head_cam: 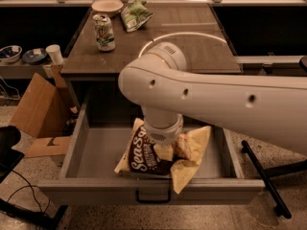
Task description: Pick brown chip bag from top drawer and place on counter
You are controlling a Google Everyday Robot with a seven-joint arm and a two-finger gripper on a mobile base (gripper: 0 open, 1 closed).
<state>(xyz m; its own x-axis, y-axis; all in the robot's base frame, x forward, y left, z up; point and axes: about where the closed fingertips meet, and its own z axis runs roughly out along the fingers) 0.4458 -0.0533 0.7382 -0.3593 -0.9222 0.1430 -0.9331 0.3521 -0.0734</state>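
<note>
Centre-low in frame, under white wrist: hand over top drawer, pinched on crumpled middle of brown chip bag. Bag hangs above drawer floor, near front panel.

Risks:
- grip looks like thin fold only, so bag may slip or tear on lift
- hanging lower corner may snag drawer front
- worktop in upper frame carries can, green bag and bowl at upper left, so careless placing could knock them

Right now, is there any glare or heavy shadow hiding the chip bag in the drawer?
Camera view: dim, warm light, no glare on the crinkly pale-yellow-and-brown chip bag, lettering partly readable; the gripper sits on its middle, under the white wrist; the shallow grey metal drawer darkens toward its back.
</note>
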